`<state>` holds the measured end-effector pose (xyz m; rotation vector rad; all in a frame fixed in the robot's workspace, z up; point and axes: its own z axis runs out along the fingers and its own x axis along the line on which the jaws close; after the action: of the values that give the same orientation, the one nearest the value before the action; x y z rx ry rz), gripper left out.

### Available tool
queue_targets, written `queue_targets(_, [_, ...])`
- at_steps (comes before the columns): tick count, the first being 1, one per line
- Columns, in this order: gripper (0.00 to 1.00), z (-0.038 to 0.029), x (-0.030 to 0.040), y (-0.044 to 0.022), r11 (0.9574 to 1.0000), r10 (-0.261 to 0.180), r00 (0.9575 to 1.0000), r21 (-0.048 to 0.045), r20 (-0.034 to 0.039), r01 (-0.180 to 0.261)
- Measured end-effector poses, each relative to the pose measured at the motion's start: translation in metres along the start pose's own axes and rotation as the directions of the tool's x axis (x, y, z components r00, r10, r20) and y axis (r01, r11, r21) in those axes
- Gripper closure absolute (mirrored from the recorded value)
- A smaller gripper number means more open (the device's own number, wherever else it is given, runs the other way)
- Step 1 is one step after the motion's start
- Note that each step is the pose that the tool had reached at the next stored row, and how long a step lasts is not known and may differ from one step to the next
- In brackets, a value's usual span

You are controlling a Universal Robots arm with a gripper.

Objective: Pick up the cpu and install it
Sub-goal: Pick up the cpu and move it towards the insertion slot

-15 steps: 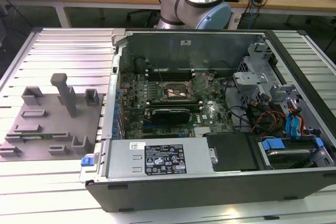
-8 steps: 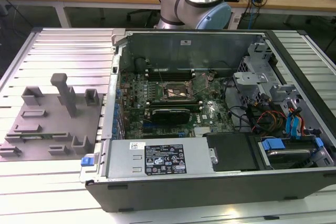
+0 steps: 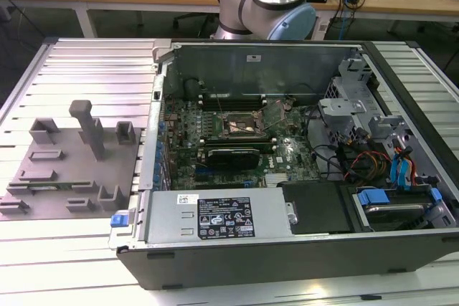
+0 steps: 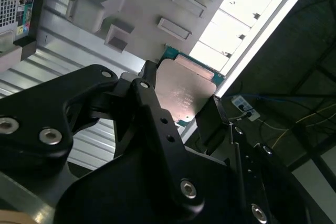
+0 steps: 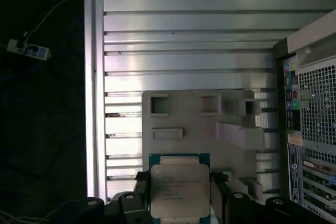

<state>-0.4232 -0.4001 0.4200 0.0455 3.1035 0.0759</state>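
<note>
In both wrist views the cpu point(image 5: 179, 187) point(image 4: 185, 90), a flat square chip with a silver metal top and a green rim, sits between the black fingers of my gripper point(image 5: 179, 195) point(image 4: 182, 95). One finger point(image 5: 140, 184) presses each of two opposite edges, so the gripper is shut on the chip. The chip hangs well above the grey plastic fixture tray point(image 5: 199, 129) point(image 4: 152, 3). In the exterior view the open dark socket frame point(image 3: 240, 125) lies near the middle of the motherboard point(image 3: 287, 152) inside the computer case.
The fixture tray point(image 3: 64, 170) lies on the ribbed metal table at the exterior view's left, beside the open case point(image 3: 287, 249). The power supply point(image 3: 215, 216), drive cages point(image 3: 344, 105) and cables point(image 3: 373, 163) crowd the case. The arm's base point(image 3: 265, 5) stands behind it.
</note>
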Motion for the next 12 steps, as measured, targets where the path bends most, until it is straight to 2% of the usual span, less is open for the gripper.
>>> queue_targets(6, [0.45, -0.0148, -0.0005, 0.0011, 1.0, 0.0, 1.0, -0.0002, 0.0009, 0.0])
queue_targets(10, [0.45, -0.0151, -0.0023, 0.0012, 1.0, 0.0, 1.0, 0.0002, 0.0004, 0.0])
queue_targets(12, [0.45, -0.0146, -0.0087, 0.0014, 1.0, 0.0, 1.0, -0.0001, 0.0008, 0.0])
